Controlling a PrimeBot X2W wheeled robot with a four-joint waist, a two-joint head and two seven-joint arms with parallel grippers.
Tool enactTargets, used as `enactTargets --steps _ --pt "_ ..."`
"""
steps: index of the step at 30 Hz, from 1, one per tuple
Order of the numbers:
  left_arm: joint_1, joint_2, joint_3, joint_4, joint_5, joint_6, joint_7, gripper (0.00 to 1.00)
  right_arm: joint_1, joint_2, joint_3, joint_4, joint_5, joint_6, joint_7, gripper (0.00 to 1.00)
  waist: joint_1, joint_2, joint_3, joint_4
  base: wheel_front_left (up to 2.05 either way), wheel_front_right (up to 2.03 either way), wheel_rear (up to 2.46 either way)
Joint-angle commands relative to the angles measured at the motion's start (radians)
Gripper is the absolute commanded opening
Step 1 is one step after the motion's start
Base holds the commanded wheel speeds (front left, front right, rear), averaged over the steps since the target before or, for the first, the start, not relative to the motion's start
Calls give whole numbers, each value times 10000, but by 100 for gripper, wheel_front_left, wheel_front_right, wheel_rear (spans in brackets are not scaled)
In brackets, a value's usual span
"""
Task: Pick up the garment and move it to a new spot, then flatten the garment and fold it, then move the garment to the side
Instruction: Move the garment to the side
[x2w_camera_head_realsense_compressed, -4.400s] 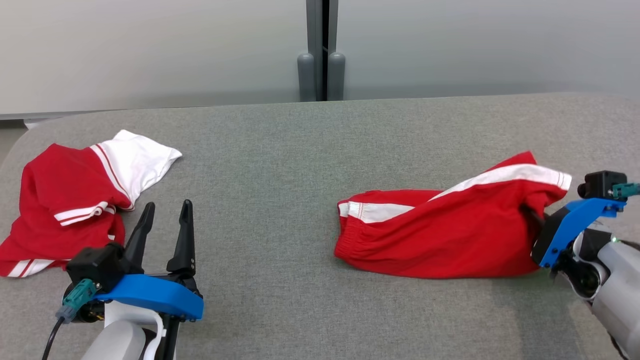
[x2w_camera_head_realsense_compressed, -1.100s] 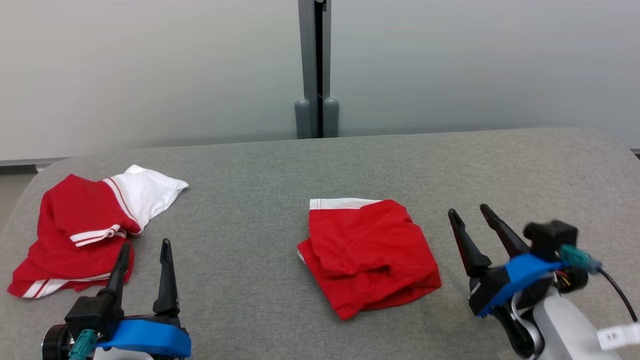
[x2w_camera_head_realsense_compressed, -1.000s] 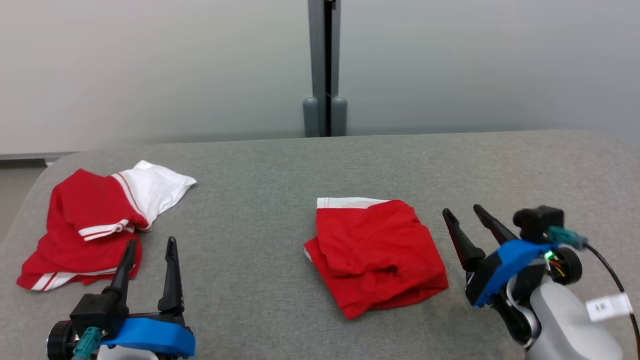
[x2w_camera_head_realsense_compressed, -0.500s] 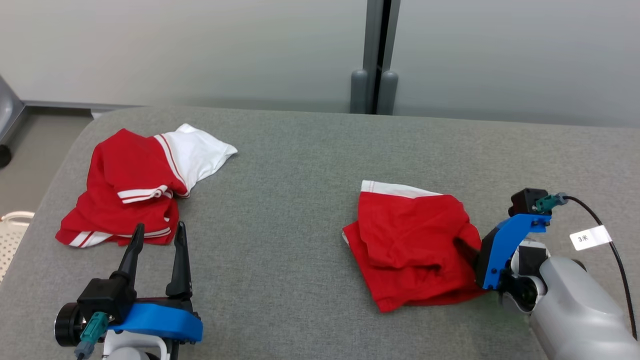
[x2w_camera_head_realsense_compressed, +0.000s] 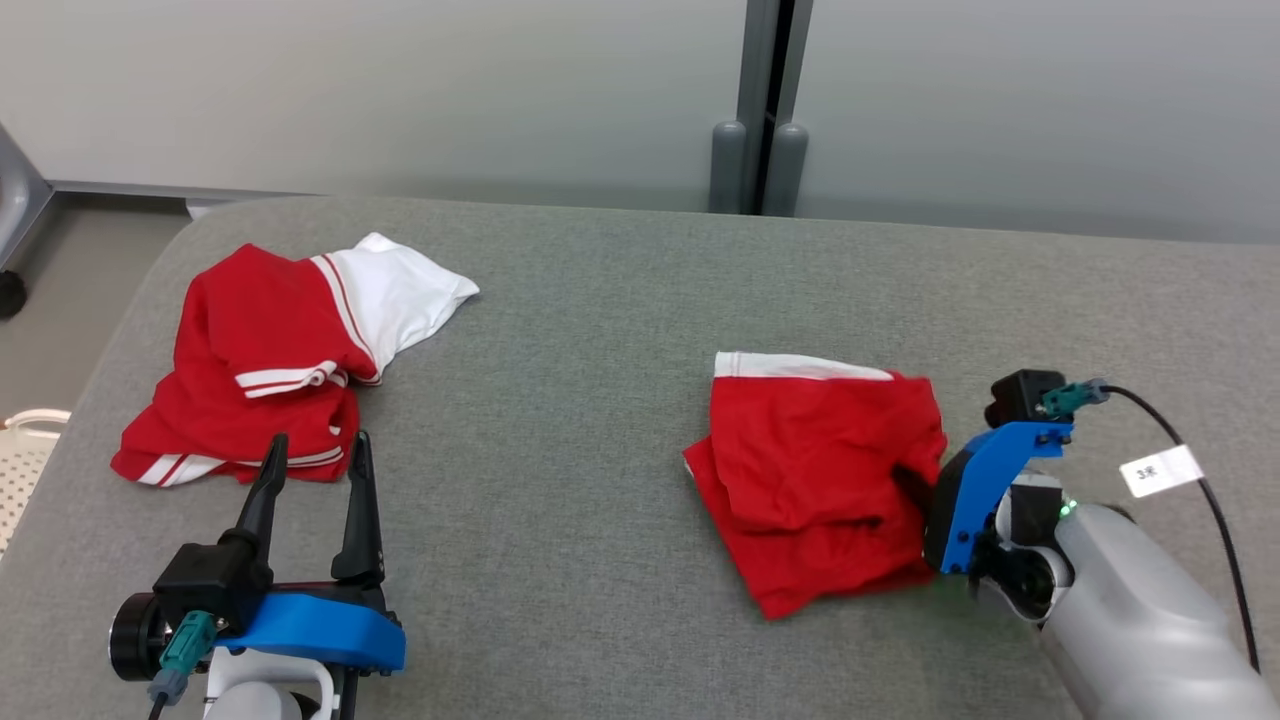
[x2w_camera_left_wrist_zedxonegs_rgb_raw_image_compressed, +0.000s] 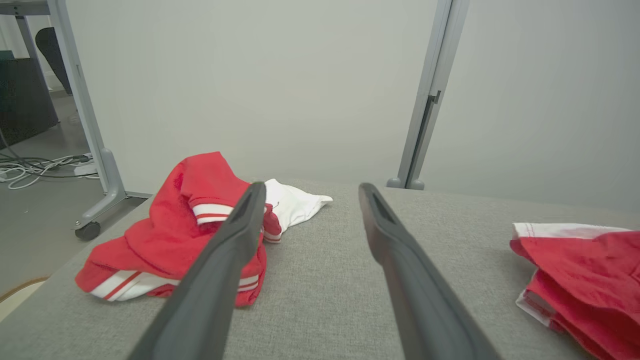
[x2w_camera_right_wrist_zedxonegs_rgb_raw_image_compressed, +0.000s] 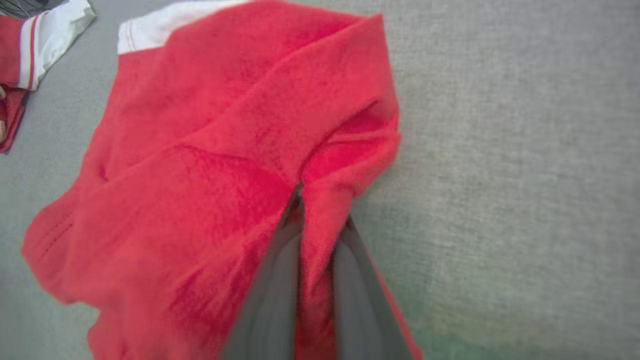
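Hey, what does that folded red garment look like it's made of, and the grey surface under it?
The folded red garment looks like a soft matte knit, possibly a polyester or cotton blend: fine pitted texture up close, limp creases. The grey surface looks like coarse woven upholstery cloth, matte and flecked. What lies beneath it cannot be told.

Grey fabric table (x2w_camera_head_realsense_compressed: 600, 330) runs wide across, and behind it pale wall panels (x2w_camera_head_realsense_compressed: 350, 90) meet at a grey upright post (x2w_camera_head_realsense_compressed: 765, 100). Off to the left, grey floor (x2w_camera_head_realsense_compressed: 60, 290), a metal frame leg (x2w_camera_left_wrist_zedxonegs_rgb_raw_image_compressed: 95, 127) on a caster, and loose cables (x2w_camera_left_wrist_zedxonegs_rgb_raw_image_compressed: 30, 167) nearby.
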Motion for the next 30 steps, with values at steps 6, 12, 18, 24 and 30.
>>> enactTargets --steps 6,12,18,24,30 --pt "-72 49 -221 -130 54 -82 -27 100 -293 -423 318 -124 346 1 -955 0 -1 -1 -316 -648 0 0 0" --pt "-219 -12 -677 -187 -67 -68 -27 100 -433 -502 562 27 632 1 -1495 0 -1 -1 -420 -1761 0 0 0" --pt "-393 0 -1513 -197 -182 -71 -29 100 -453 -505 760 -4 984 3 -1982 0 -1 -1 -322 -2943 0 0 0" --pt "-699 156 -1965 -194 -309 -70 -27 100 -767 -566 962 -70 1239 3 -2432 0 -1 -1 32 -3529 0 0 0" --pt "-1179 495 -2224 -231 -247 -71 -27 100 -1723 -926 1265 -83 1373 1 -2451 0 -1 -1 1083 -3510 0 0 0"
